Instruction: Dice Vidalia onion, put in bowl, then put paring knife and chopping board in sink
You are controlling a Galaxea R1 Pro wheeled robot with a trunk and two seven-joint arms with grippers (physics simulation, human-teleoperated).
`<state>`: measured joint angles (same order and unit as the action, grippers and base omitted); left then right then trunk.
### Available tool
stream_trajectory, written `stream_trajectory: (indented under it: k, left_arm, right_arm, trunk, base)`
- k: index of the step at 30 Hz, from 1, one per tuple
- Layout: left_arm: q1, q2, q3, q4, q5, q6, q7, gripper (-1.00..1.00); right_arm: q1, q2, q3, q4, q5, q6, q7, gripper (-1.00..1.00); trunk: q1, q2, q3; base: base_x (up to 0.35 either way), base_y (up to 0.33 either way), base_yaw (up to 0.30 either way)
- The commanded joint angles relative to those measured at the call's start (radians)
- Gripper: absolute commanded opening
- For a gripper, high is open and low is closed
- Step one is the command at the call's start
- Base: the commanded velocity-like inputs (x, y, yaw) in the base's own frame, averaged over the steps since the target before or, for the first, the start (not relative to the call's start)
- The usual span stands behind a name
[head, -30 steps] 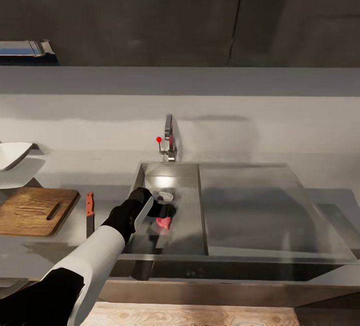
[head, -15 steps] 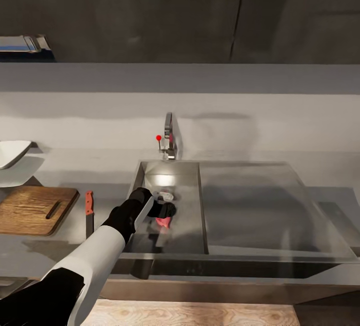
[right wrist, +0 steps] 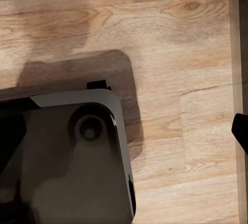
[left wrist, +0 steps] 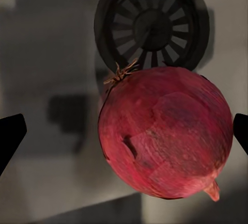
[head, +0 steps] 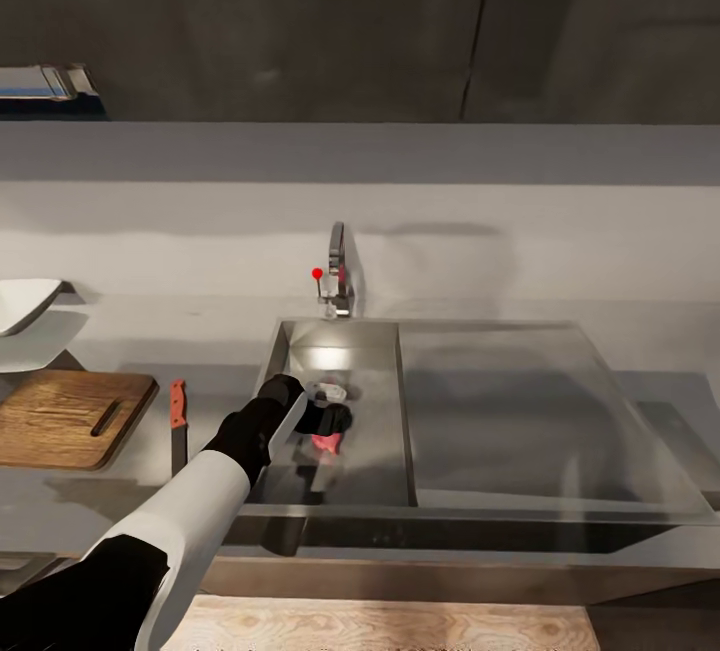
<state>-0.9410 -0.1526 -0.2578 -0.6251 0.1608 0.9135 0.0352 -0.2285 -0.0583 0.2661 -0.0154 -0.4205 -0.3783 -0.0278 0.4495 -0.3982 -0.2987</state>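
The left gripper [head: 328, 423] reaches into the sink [head: 380, 471], its fingers spread wide on either side of the Vidalia onion [left wrist: 165, 131], not touching it. The onion lies on the basin floor just beside the round drain [left wrist: 152, 28]. On the countertop [head: 130, 331] to the left sit the chopping board [head: 70, 419], the paring knife [head: 178, 425] (between board and basin) and the bowl [head: 22, 303]. The right gripper [right wrist: 241, 128] hangs over wood flooring [right wrist: 170, 43]; I cannot tell its state.

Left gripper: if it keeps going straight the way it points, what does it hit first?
Most likely the Vidalia onion, sitting between the open fingers of the left gripper, with the sink floor behind it. Remaining gap is unclear.
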Motion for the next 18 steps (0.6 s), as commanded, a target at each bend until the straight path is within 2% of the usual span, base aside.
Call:
stream_trajectory:
  k: [1, 18]
  left_arm:
    - [-0.001, 0.000, -0.003, -0.001, 0.006, 0.004, 0.004, 1.00]
    - [-0.001, 0.001, -0.003, -0.001, 0.006, 0.004, 0.003, 1.00]
  right_arm:
    - [-0.001, 0.000, 0.009, 0.000, -0.006, -0.002, -0.003, 1.00]
    - [-0.001, 0.000, 0.009, 0.000, -0.006, -0.002, -0.003, 1.00]
  trunk:
    - [0.000, -0.002, -0.003]
    - [0.000, -0.002, -0.012]
  base:
    - [0.000, 0.000, 0.000]
    - [0.000, 0.000, 0.000]
